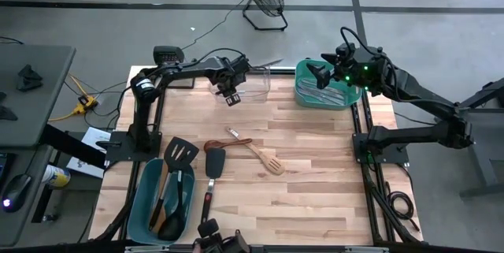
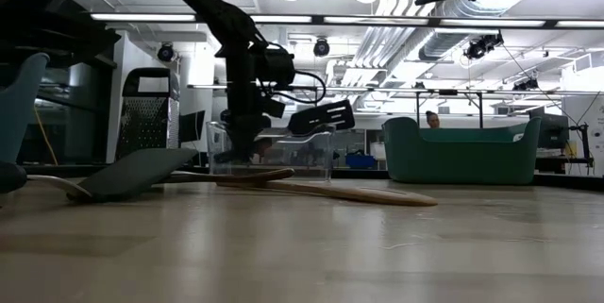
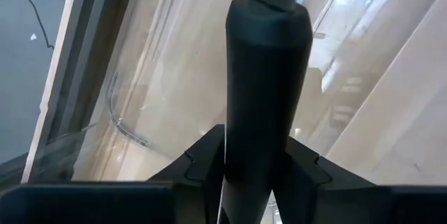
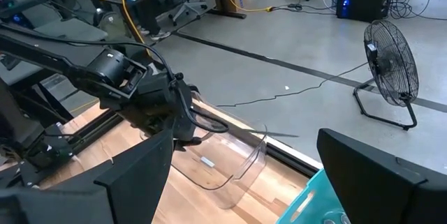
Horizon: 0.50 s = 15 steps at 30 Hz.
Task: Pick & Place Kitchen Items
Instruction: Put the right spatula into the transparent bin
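The left gripper [image 1: 229,87] hangs over the near wall of the clear bin [image 1: 264,83], its fingers [image 3: 202,158] closed on the dark handle of a utensil [image 3: 265,98] whose silvery blade sticks out over the bin's far rim. The right gripper [image 1: 319,74] hovers with jaws wide apart above the green tub [image 1: 302,95], just right of the bin. On the table near the bin lie a wooden slotted spatula [image 1: 266,159] and a black turner [image 1: 214,164]; more black and brown utensils sit in the teal tub [image 1: 142,198], farther off.

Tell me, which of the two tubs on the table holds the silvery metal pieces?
The green tub at the far right, under the right tool. The teal tub at the near left holds black and wooden utensils instead.
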Each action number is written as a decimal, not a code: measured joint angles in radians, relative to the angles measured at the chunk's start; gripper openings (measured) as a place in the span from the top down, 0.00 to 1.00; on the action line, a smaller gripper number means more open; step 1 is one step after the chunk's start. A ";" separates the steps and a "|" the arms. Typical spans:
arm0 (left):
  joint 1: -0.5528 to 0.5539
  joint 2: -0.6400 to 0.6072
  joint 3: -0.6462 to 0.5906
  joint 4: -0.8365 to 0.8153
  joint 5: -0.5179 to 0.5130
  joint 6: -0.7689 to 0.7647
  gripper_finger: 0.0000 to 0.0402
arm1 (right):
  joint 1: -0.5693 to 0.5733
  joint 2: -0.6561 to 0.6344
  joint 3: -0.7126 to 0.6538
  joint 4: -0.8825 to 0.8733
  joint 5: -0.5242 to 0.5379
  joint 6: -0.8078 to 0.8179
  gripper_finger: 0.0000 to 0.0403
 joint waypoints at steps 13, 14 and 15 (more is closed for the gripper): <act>0.000 -0.006 0.005 -0.083 -0.011 -0.001 0.74 | 0.000 0.000 0.000 -0.030 -0.004 -0.025 0.13; 0.000 -0.006 0.013 -0.104 -0.011 -0.006 0.74 | 0.000 0.000 0.000 -0.032 -0.004 -0.025 0.13; 0.000 -0.006 0.020 -0.113 -0.012 -0.012 0.74 | 0.000 0.000 0.000 -0.034 -0.004 -0.025 0.13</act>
